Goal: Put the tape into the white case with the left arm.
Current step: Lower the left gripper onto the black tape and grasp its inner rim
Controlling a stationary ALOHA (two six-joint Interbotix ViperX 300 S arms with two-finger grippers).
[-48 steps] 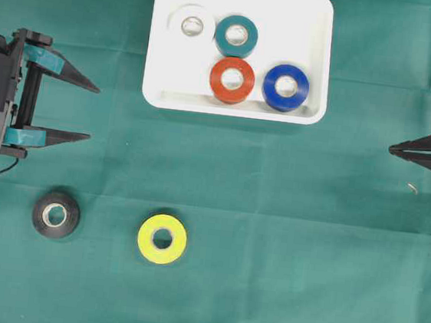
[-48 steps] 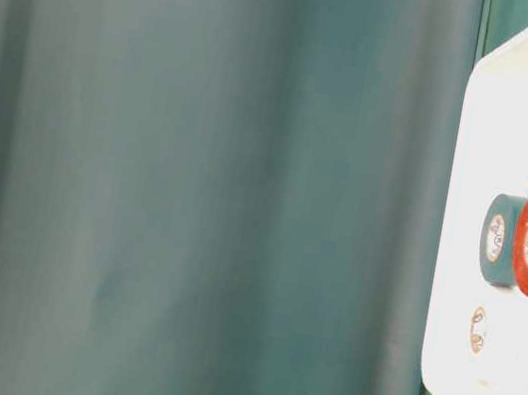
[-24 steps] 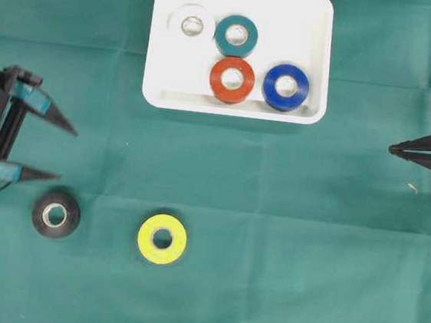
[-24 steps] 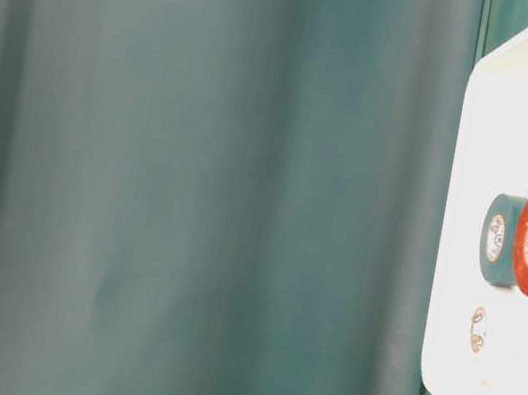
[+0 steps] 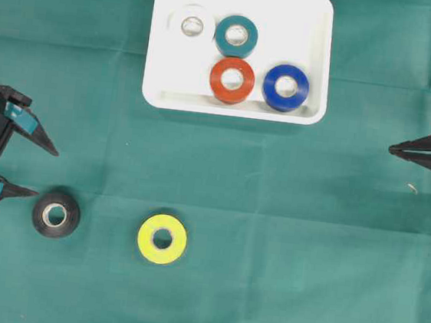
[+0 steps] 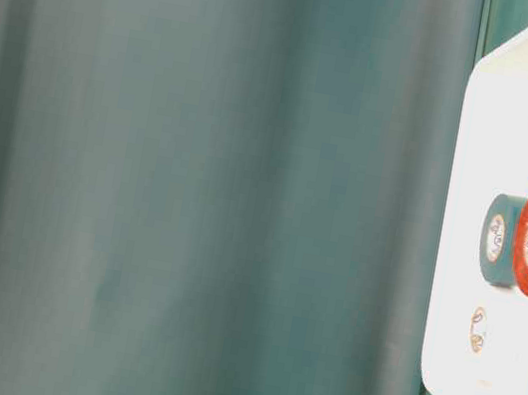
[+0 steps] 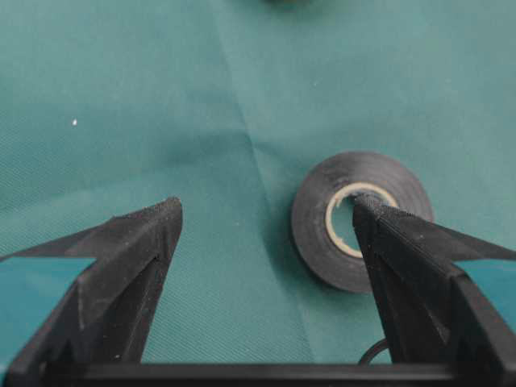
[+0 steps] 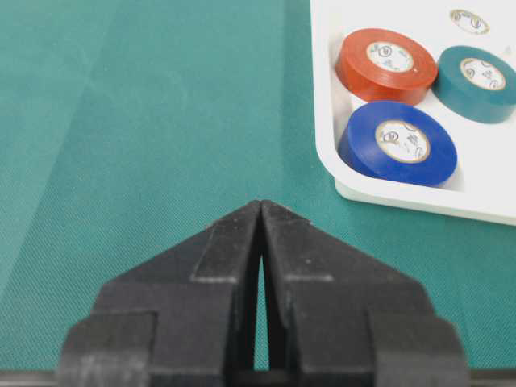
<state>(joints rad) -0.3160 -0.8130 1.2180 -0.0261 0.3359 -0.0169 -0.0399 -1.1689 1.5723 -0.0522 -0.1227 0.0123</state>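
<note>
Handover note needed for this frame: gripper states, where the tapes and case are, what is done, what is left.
Left gripper: open, empty, beside the black tape; in the wrist view one finger lines up over the roll's core.
Right gripper: shut, empty, parked at the right edge.
White case: holds the white tape, teal tape, red tape and blue tape.
Left to do: black tape and yellow tape lie on the green cloth, outside the case. Black looks the likely next pick.

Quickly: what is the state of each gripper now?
Left gripper: open, holding nothing, beside the black tape.
Right gripper: closed, holding nothing.
</note>
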